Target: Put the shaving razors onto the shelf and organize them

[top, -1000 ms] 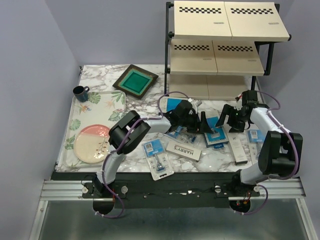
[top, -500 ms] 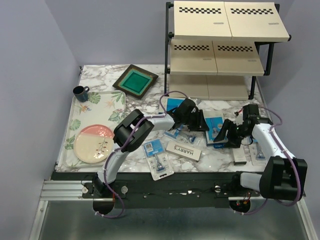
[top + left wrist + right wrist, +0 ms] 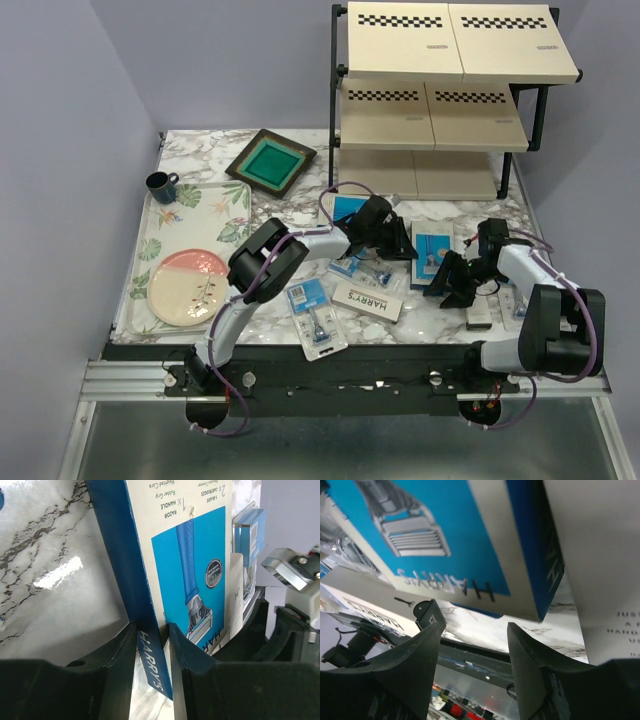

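Note:
A dark-blue razor box lies mid-table, and my left gripper is shut on its left edge. In the left wrist view the box has its blue side squeezed between the two jaws of the gripper. My right gripper stands open just in front of the same box, whose corner lies beyond its tips. Another dark-blue box, two white HARRY'S boxes and blister packs lie around. The shelf stands behind.
A floral tray at the left holds a pink plate and a dark mug. A dark square frame with a green centre lies at the back. A white box lies right of my right gripper.
The left jaws have closed onto the dark-blue box's edge. The right gripper has come forward and down to the box's near side, its jaws somewhat narrower.

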### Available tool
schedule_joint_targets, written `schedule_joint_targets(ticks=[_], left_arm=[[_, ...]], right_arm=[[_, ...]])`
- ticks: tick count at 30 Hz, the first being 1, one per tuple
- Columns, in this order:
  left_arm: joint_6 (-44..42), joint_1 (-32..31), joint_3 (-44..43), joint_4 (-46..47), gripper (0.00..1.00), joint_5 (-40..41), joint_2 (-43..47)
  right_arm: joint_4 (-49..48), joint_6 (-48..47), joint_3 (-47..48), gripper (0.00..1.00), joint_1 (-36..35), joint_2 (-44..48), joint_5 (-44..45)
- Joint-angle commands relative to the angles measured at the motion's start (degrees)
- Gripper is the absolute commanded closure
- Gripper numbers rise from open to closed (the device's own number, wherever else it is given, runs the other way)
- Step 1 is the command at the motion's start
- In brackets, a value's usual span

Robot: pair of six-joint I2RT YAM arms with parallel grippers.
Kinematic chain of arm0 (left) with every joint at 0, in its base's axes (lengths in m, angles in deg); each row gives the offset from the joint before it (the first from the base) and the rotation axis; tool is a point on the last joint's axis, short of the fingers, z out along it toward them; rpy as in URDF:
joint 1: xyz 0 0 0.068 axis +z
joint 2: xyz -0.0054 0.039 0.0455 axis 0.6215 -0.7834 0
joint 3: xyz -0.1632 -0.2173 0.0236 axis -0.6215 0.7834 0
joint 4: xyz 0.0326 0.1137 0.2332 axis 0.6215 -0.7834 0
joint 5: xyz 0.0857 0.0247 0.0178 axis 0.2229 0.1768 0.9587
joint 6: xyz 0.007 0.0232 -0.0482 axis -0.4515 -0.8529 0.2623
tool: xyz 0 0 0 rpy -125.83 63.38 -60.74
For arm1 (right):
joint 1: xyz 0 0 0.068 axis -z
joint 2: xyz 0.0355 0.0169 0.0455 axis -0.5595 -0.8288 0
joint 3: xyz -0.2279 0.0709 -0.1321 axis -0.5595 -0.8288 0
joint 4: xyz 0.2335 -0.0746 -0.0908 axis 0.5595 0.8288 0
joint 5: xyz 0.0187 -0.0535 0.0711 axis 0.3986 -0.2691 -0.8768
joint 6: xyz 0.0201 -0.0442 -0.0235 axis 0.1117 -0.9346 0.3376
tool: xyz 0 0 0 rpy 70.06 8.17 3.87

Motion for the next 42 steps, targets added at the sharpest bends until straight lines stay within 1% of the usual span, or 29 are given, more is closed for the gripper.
schedule_joint_targets(ticks=[1, 4, 5, 9, 10, 11, 13, 14, 16, 17, 18, 19, 20, 23, 25, 29, 33, 38, 39, 42], left_arm=[[-0.4, 1.1, 2.8, -3.0, 0.69, 2.3, 0.5], [0.0, 1.1, 3.6, -2.6, 0.71, 2.2, 0.8], [0.2, 1.2, 4.2, -2.3, 0.72, 1.8, 0.9], [0.5, 1.4, 5.9, 2.9, 0.72, -1.0, 1.2], [1.0, 1.5, 6.2, 3.6, 0.71, -1.5, 1.4], [1.1, 1.5, 6.5, 4.3, 0.7, -2.1, 1.3], [1.2, 1.4, 6.8, 5.2, 0.68, -2.4, 1.2], [1.2, 1.5, 6.9, 5.3, 0.64, -2.5, 1.1], [1.2, 1.5, 6.9, 5.7, 0.6, -2.6, 1.2], [1.1, 1.6, 7.1, 5.9, 0.52, -2.7, 1.2], [1.1, 1.5, 7.1, 6.4, 0.47, -2.6, 1.2], [1.1, 1.6, 7.2, 6.4, 0.4, -2.2, 1.5], [1.3, 1.6, 7.4, 6.3, 0.24, -2.0, 1.7], [2.6, 1.8, 9.1, 8.6, 0.08, -2.2, 3.3], [4.0, 1.9, 9.8, 10.7, 0.02, -3.9, 4.4], [6.2, 2.3, 11.7, 12.4, 0.02, -6.7, 5.3], [8.5, 3.0, 13.0, 14.1, 0.02, -7.9, 4.9], [12.7, 3.2, 13.8, 19.0, 0.02, -10.3, 3.3], [13.2, 3.2, 13.7, 21.8, 0.02, -11.2, 3.1], [13.6, 3.0, 12.4, 26.1, 0.02, -12.5, 2.0]], right_arm=[[-5.0, 4.3, -1.1, 0.37, 0.4, -1.5, 0.2], [-7.8, 6.3, -1.6, 0.4, 0.6, -1.6, 0.0], [-8.6, 6.6, -1.7, 0.44, 0.6, -1.6, -0.1], [-13.2, 7.4, -2.7, 0.49, 0.7, -0.7, -0.9], [-14.3, 7.5, -3.1, 0.53, 0.7, -0.8, -1.7], [-15.2, 7.6, -4.2, 0.62, 0.8, -0.8, -2.3], [-16.9, 7.6, -4.7, 0.7, 0.9, -0.8, -3.7], [-17.1, 7.5, -4.7, 0.78, 0.9, -0.7, -3.8], [-17.4, 6.4, -4.3, 0.86, 1.0, -0.8, -4.0], [-17.2, 6.2, -4.0, 0.92, 1.2, -1.0, -3.8], [-17.0, 5.8, -3.4, 0.93, 1.4, -0.8, -3.6], [-16.9, 5.2, -3.2, 0.97, 1.5, -0.8, -3.5], [-16.6, 4.8, -2.8, 0.99, 1.7, -0.2, -3.6], [-16.0, 4.1, -1.7, 0.99, 2.3, 2.2, -5.2], [-16.0, 4.6, -1.7, 0.99, 2.5, 3.8, -6.9], [-17.3, 7.4, -2.5, 0.99, 2.7, 7.0, -9.9], [-19.4, 9.6, -3.6, 0.99, 3.3, 8.9, -12.5], [-22.6, 11.1, -5.4, 0.99, 5.4, 7.4, -15.5], [-23.8, 11.1, -5.7, 0.99, 5.8, 6.9, -15.6], [-25.0, 10.1, -5.5, 0.99, 6.0, 5.3, -15.3]])
